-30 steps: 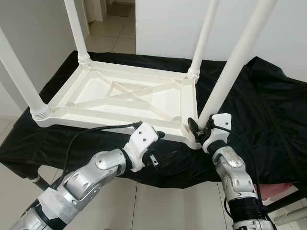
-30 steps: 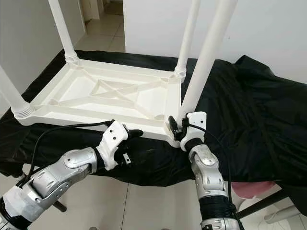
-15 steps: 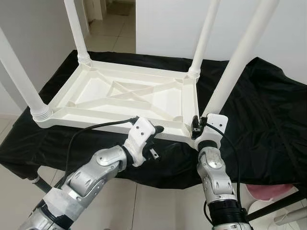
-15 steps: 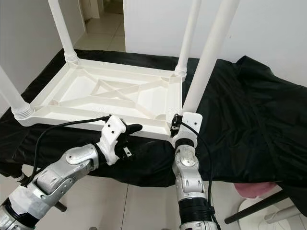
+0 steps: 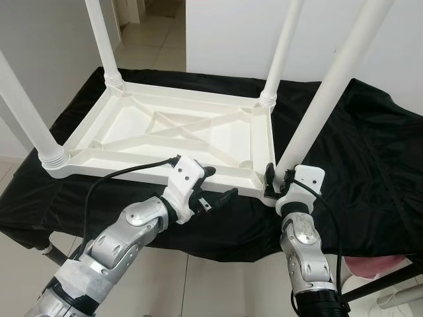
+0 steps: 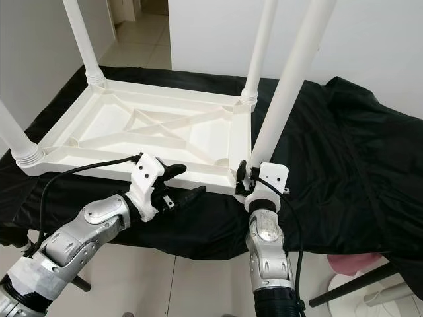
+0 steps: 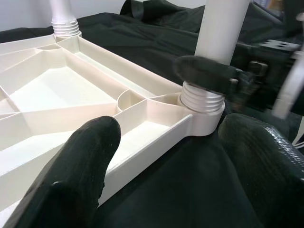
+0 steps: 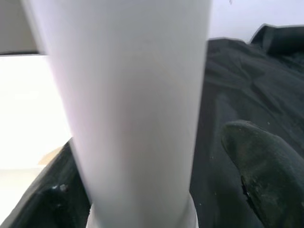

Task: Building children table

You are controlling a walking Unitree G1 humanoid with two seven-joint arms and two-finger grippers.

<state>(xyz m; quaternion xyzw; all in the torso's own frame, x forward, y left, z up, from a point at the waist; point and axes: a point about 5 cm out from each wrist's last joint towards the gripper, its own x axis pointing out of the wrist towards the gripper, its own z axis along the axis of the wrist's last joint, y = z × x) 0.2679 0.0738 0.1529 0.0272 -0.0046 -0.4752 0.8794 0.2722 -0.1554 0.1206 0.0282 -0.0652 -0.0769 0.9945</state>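
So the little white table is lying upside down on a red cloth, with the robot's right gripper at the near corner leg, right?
Not quite: the cloth is black, not red, as the left eye view shows. The rest holds: the white table lies upside down on it, and the right gripper is at the base of the near corner leg.

We see table (image 5: 165,129): white moulded plastic, smooth, slight sheen. Legs (image 5: 330,86) same plastic, ribbed collars. Cloth (image 5: 370,152) black, creased, faintly glossy. Arms (image 5: 125,231) brushed silver metal.
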